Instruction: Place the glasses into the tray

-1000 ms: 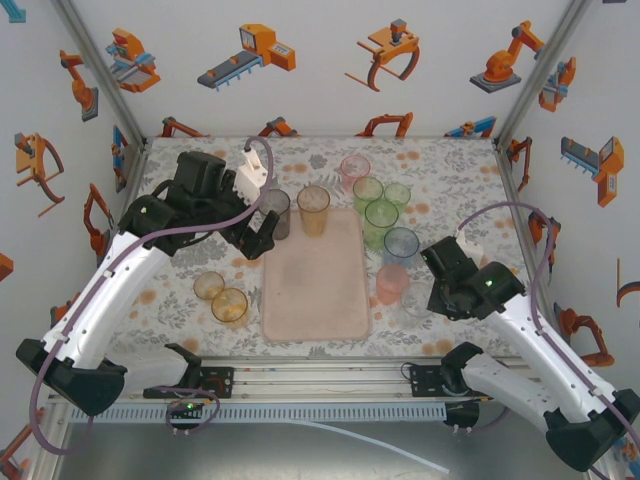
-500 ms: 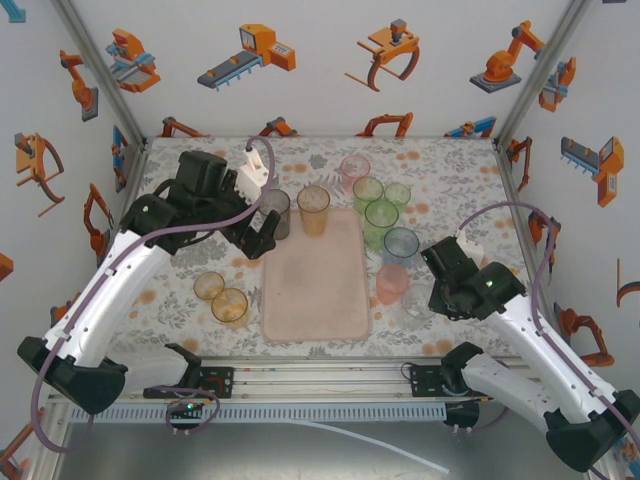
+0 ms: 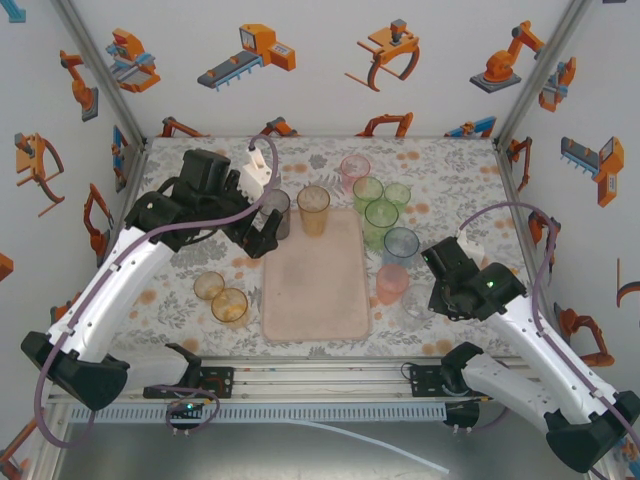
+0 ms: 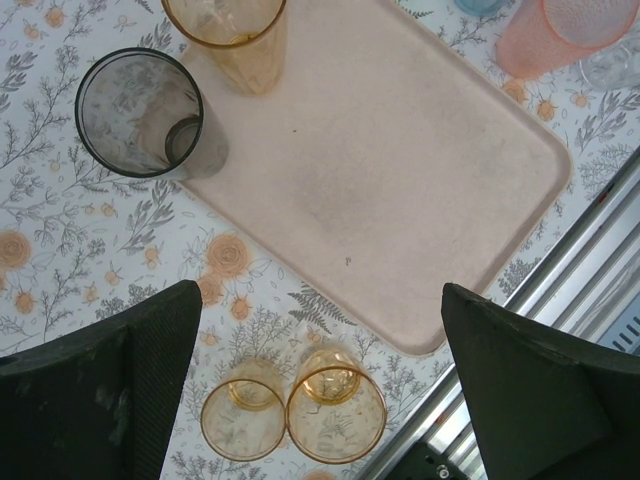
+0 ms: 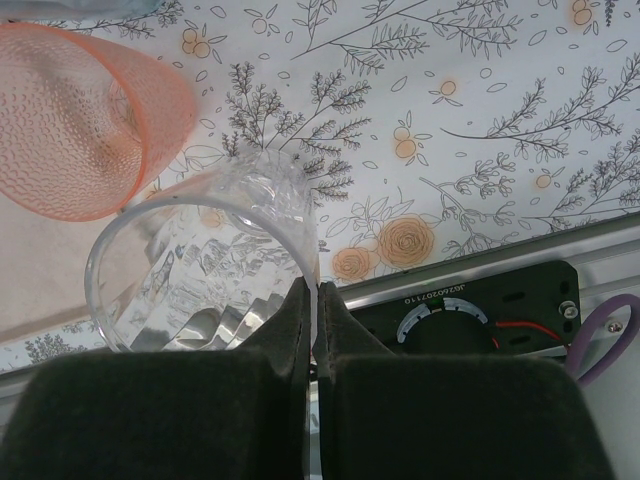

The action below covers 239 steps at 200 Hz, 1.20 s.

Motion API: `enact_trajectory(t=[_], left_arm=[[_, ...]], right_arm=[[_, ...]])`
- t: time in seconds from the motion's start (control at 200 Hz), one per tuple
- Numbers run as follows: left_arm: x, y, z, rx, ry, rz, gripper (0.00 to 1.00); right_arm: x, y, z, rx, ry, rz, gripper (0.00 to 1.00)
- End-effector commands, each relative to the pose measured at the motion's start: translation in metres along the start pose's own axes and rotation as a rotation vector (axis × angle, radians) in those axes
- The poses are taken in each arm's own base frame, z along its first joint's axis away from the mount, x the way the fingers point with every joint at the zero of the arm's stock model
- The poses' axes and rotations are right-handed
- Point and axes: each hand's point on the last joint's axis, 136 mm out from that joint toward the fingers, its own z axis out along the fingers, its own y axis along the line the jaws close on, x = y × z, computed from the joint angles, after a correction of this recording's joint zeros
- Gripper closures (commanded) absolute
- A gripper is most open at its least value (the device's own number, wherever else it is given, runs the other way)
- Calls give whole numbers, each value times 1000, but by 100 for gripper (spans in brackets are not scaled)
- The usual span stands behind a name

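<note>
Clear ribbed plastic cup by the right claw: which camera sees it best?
The right wrist view: the clear ribbed plastic cup is big and close, its rim pinched by the right claw. The top external view shows it small and faint beside that arm. The left wrist view catches just a sliver, top right.

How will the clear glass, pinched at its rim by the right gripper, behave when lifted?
The clear tumbler looks thin, empty plastic, so probably light. Held by one wall in the right gripper, it may tilt. Its smooth rim could slip.
</note>
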Motion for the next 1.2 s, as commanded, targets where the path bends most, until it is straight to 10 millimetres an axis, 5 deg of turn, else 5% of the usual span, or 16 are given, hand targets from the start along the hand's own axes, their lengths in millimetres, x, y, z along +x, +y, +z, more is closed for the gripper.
enact_trajectory(t=[0.0,1.192], left_arm=[[-15,2,-8,-13,-37,19,3],[-24,4,-5,-4,-35,14,3]], right_arm=[[-2,-2,-5,4,-12,-9,100],[-16,11,-54,-90,10,-84,100]])
